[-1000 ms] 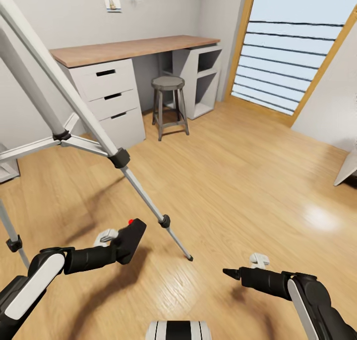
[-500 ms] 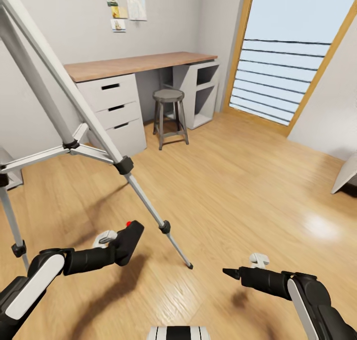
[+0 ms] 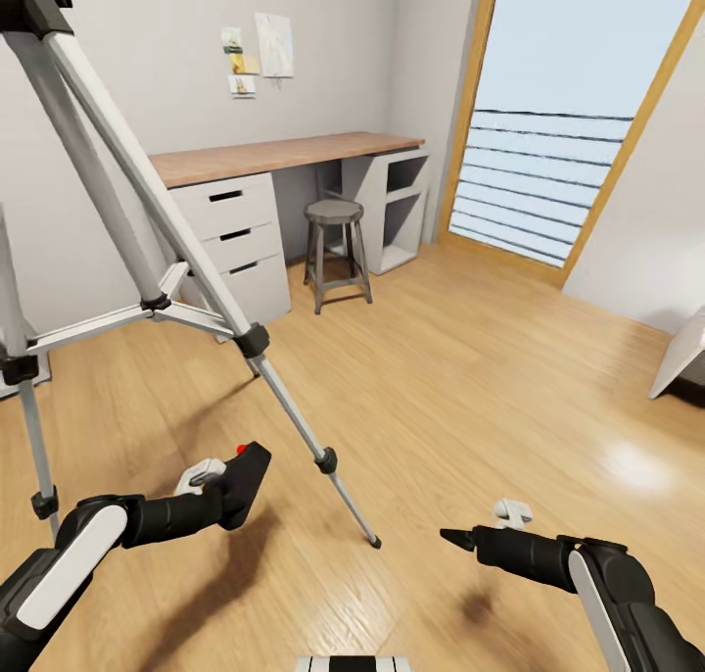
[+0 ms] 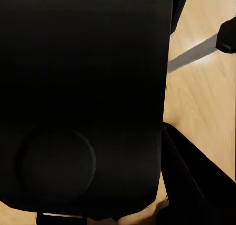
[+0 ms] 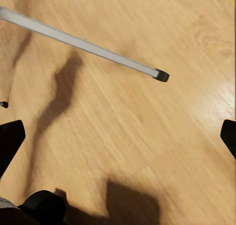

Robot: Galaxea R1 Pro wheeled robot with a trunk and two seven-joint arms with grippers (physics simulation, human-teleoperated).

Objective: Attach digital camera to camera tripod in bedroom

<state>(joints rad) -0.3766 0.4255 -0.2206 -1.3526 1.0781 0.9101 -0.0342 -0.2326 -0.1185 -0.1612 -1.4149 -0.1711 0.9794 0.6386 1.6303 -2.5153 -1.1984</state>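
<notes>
With the digital camera (image 3: 245, 472) clamped in the left gripper (image 3: 227, 484) low over the wood floor (image 3: 470, 378), risk of clipping the near leg of the camera tripod (image 3: 196, 261) on the lift. Right gripper (image 3: 452, 536) empty; how wide, cannot tell. Tripod head high at frame's upper left, barely seen; mount alignment unverifiable, so possible tipping or mis-seating

Head high; wrists near (floorward)
</notes>
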